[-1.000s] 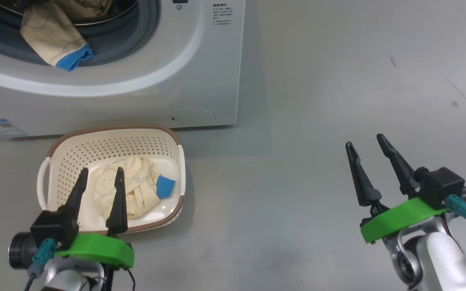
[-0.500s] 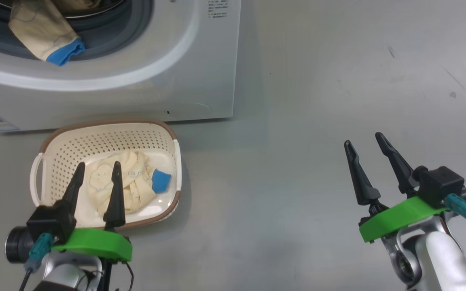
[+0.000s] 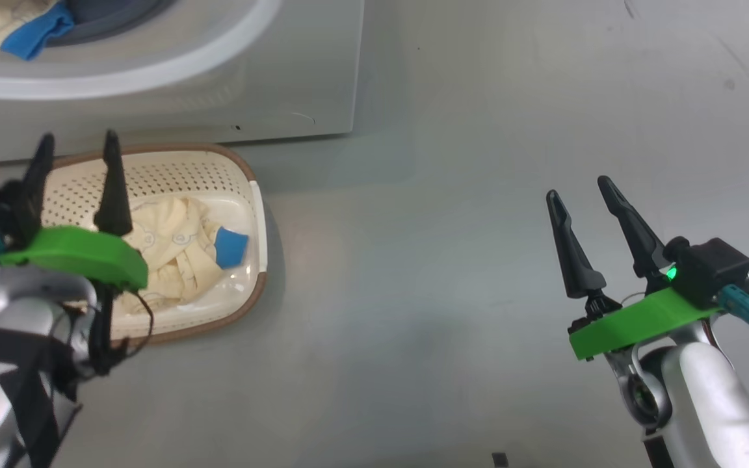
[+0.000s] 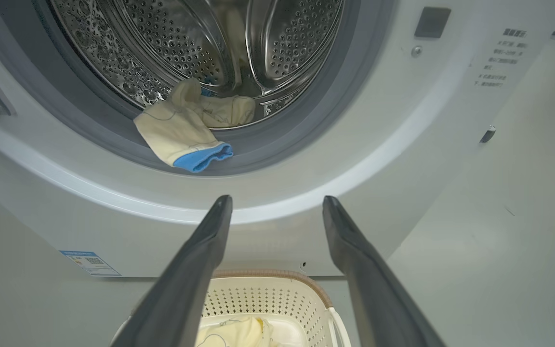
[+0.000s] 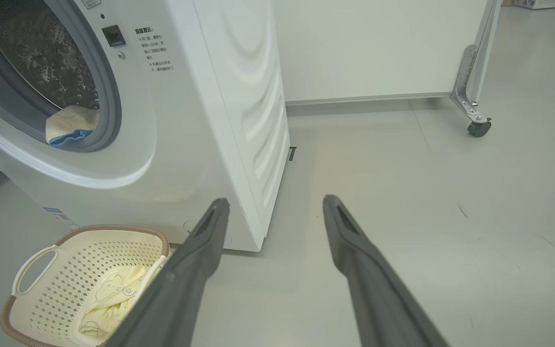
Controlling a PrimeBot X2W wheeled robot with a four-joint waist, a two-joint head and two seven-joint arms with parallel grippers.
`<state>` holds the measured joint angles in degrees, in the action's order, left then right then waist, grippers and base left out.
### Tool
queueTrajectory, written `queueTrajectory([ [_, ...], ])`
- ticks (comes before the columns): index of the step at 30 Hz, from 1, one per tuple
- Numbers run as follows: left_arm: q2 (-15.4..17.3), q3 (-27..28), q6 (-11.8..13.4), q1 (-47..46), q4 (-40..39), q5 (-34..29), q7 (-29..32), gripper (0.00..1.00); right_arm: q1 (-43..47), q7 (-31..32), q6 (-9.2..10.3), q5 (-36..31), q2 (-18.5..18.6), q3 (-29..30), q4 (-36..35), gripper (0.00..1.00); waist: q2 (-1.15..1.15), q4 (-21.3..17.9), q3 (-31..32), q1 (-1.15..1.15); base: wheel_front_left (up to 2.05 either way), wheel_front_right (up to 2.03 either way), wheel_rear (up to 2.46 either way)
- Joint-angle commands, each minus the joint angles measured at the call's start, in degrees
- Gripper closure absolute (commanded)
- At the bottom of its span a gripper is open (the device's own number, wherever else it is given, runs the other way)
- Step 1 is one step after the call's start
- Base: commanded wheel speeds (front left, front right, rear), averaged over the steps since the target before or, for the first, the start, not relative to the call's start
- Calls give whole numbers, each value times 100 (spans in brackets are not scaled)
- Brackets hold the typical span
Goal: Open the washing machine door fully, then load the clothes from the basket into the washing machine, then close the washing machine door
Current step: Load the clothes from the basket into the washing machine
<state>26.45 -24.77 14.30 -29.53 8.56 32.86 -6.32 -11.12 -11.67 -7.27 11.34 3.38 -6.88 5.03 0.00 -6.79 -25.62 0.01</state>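
Left gripper (image 3: pixel 78 135): fingers spread wide, with nothing between them. Hovers above the left part of the basket (image 3: pixel 248 179), apart from it, and points toward the washing machine (image 3: pixel 251 84); in the head view both fingertips reach just past the basket's far rim. Just to the right of its right finger, lower down inside the basket: the clothes (image 3: pixel 173 250), a crumpled cream-yellow heap, not touching the fingers. On the side of the heap away from the fingers: a small blue cloth piece (image 3: pixel 230 247). In the left wrist view, below and between the two fingers: the basket's far wall and a bit of cream fabric. Beyond the fingertips and higher up: the uncovered mouth of the steel drum (image 4: pixel 171 43), with one cream garment (image 4: pixel 181 137) with a blue cuff hanging out over the grey gasket (image 4: pixel 306 125). Right gripper (image 3: pixel 577 186): fingers wide apart as well, empty, above the bare grey floor (image 3: pixel 413 292). Stands well apart from the basket, far to its right. In the right wrist view, beside and partly behind the finger on that view's left: the basket with the clothes. Beyond that fingertip: the white corner of the machine.
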Motion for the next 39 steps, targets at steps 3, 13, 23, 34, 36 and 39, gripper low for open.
queueTrajectory([
  [3,542,337,897,-859,70,-22,399,0,-235,-138,-22,122,-19,-172,-95,0,0,-262,-432,-1,0,0,0],
  [13,1356,350,423,-2408,700,-82,1688,0,-640,-298,-22,371,-40,-385,195,0,0,-666,-1005,-1,0,0,0],
  [23,2063,134,-41,-3591,1290,-236,3088,0,-864,-330,-22,776,-48,-638,278,0,0,-1081,-1436,-1,0,0,0],
  [34,2492,13,-29,-4259,1564,-345,4350,0,-970,-332,-22,1097,-49,-831,218,0,0,-1424,-1772,-1,0,0,0],
  [36,2533,24,26,-4290,1603,-315,4550,0,-975,-332,-22,1121,-49,-845,208,0,0,-1453,-1804,-1,0,0,0],
  [39,2597,64,99,-4315,1663,-260,4751,0,-994,-332,-22,1148,-50,-877,201,0,0,-1491,-1854,-1,0,0,0],
])
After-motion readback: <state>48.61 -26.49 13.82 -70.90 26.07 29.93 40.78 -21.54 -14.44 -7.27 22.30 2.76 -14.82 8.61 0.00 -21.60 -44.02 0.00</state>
